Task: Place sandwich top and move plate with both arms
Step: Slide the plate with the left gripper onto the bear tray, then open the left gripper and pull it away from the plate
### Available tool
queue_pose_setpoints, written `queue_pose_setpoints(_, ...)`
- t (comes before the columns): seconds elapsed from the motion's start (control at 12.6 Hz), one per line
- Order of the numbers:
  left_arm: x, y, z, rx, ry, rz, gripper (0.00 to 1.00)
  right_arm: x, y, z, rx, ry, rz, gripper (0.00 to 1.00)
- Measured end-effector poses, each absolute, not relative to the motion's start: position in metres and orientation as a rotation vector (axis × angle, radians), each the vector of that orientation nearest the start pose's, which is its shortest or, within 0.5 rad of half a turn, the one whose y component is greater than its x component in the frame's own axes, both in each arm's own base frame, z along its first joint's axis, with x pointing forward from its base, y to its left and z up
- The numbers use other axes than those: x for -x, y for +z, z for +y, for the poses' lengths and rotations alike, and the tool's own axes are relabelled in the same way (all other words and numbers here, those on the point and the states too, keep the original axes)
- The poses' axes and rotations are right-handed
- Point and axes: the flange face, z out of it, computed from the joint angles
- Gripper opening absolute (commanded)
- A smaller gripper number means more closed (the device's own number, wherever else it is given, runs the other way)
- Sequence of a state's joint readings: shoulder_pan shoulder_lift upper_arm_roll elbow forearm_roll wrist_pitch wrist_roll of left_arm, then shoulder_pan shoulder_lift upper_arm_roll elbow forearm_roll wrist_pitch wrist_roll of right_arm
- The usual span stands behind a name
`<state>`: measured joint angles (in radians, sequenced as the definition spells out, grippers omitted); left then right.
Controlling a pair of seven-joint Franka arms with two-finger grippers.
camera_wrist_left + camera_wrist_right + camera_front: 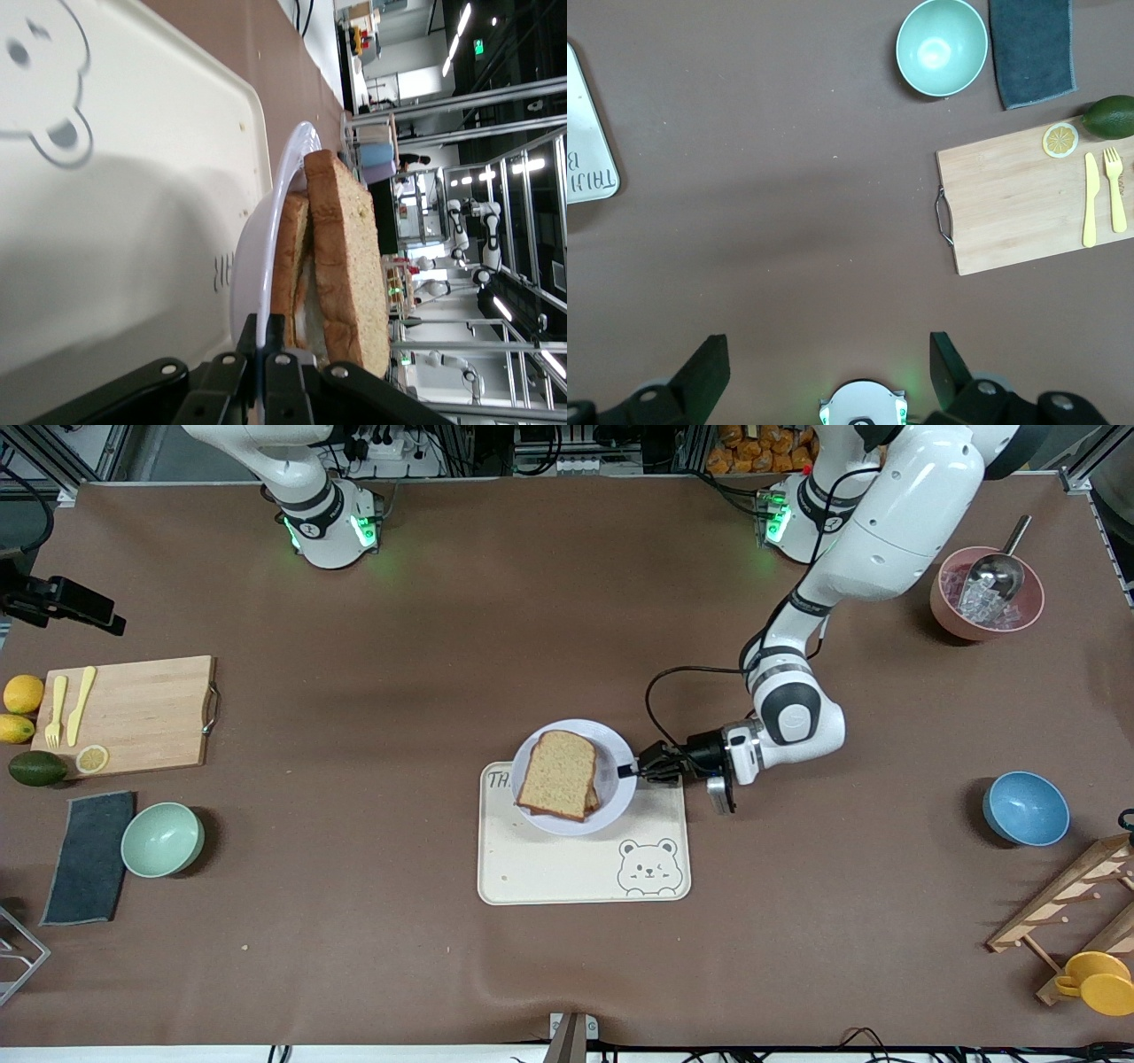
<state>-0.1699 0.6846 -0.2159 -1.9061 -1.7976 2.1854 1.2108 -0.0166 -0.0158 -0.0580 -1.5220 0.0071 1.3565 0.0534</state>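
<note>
The sandwich top [556, 772] lies on a lower slice on the pale plate [613, 751]. The plate is held above the bear tray's [576, 868] end farther from the front camera. My left gripper [631, 771] is shut on the plate's rim at the edge toward the left arm's end. The left wrist view shows its fingers [270, 341] clamping the rim [266, 221], with the sandwich top [345, 257] just past them. My right gripper [828, 347] is open and empty, waiting high over the bare table by its own base [861, 403]. It is at the left edge of the front view.
A cutting board [133, 713] with yellow cutlery, a green bowl [162, 839] and a dark cloth [89, 856] lie toward the right arm's end. A blue bowl [1026, 808], a pink ice bowl [986, 595] and a wooden rack [1076, 908] stand toward the left arm's end.
</note>
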Motion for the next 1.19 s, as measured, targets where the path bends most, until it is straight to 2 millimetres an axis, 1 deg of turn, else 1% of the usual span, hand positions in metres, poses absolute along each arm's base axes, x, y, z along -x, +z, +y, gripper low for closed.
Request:
queue_pose_setpoints(0.08, -0.565, 0.145, -0.256, -1.857, 0.243, 0.006, 0.0, -0.525, 0.638, -0.039, 3.117, 0.234, 0.198, 1.0)
queue_pose_setpoints(0.32, -0.574, 0.133, -0.249, -1.861, 0.251, 0.028, 0.0, -0.525, 0.639, -0.039, 3.117, 0.233, 0.198, 1.0)
queue_pose_setpoints(0.56, -0.59, 0.132, -0.24, -1.858, 0.266, 0.06, 0.0, -0.525, 0.64, -0.039, 3.117, 0.23, 0.199, 1.0)
queue_pose_setpoints(0.79, -0.602, 0.119, -0.243, -1.847, 0.26, 0.082, 0.0, -0.525, 0.64, -0.04, 3.117, 0.228, 0.201, 1.0)
queue_pose_setpoints(1.03, -0.605, 0.099, -0.249, -1.837, 0.215, 0.13, 0.0, -0.525, 0.641, -0.04, 3.117, 0.228, 0.201, 1.0)
queue_pose_setpoints(1.11, -0.607, 0.099, -0.25, -1.831, 0.204, 0.146, 0.18, -0.525, 0.641, -0.04, 3.117, 0.228, 0.201, 1.0)
queue_pose_setpoints(1.19, -0.606, 0.098, -0.252, -1.828, 0.188, 0.162, 0.4, -0.525, 0.641, -0.04, 3.117, 0.228, 0.201, 1.0)
